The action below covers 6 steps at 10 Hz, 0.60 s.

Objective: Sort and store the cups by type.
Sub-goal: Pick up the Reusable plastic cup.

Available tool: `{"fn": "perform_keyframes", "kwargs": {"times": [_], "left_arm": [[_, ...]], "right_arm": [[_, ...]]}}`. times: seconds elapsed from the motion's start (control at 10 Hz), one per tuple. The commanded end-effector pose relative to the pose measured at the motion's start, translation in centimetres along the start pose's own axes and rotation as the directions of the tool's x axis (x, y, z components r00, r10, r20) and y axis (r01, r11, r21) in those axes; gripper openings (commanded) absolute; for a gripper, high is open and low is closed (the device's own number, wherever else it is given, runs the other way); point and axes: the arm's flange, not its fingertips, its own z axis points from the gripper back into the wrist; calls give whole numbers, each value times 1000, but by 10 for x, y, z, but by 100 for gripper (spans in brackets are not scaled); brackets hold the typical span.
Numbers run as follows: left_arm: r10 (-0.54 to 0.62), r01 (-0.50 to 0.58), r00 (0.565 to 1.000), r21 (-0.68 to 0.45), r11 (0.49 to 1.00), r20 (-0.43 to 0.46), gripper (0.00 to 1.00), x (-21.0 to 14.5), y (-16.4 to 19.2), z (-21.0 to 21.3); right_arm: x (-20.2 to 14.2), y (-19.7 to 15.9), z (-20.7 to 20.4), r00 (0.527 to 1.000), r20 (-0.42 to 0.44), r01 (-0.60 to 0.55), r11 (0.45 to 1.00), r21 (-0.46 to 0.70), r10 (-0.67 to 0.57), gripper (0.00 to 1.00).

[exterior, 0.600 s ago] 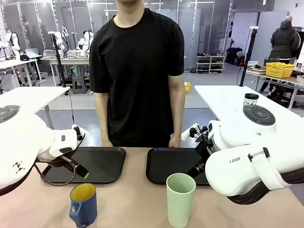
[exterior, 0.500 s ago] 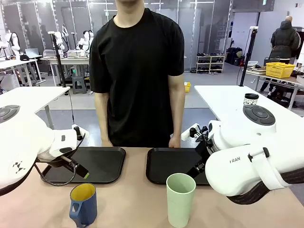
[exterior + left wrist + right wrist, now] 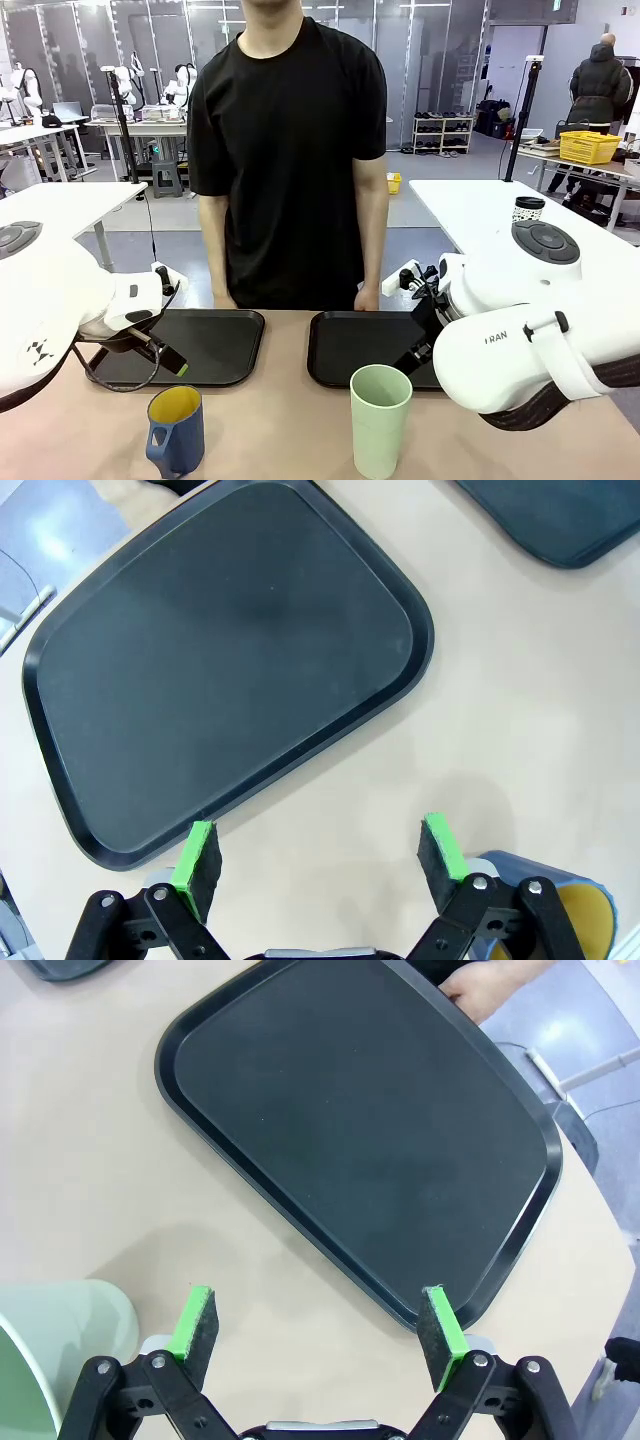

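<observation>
Cups: mint-green tumbler (image 3: 380, 420) upright on table (image 3: 280, 430), just in front of right tray (image 3: 350, 350); blue mug (image 3: 176, 430) upright on table, just in front of left tray (image 3: 215, 345), yellow inside visible.
Left gripper (image 3: 318, 855): jaws spread wide, nothing between pads, over table beside left tray edge, blue mug close alongside.
Right gripper (image 3: 318, 1322): jaws spread wide, nothing held, over near edge of right tray, mint-green tumbler alongside.
Person's hand (image 3: 368, 298) at far rim of right tray.

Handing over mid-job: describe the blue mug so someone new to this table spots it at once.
Start at the tan table, then find the black tray on the robot's left. Just nearer the robot than that tray stands the blue mug. Unlike the taller mint-green tumbler to its right, it is short, has a handle and is yellow inside.
</observation>
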Motion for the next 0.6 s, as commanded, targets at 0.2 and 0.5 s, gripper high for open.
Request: {"fn": "perform_keyframes", "kwargs": {"times": [0.2,0.5], "left_arm": [[1,-1,1000,0,1000,0,100,0,0,0],[1,-1,1000,0,1000,0,100,0,0,0]], "right_arm": [[0,1,0,1000,1,9,1000,3,-9,100],[0,1,0,1000,1,9,1000,3,-9,100]]}}
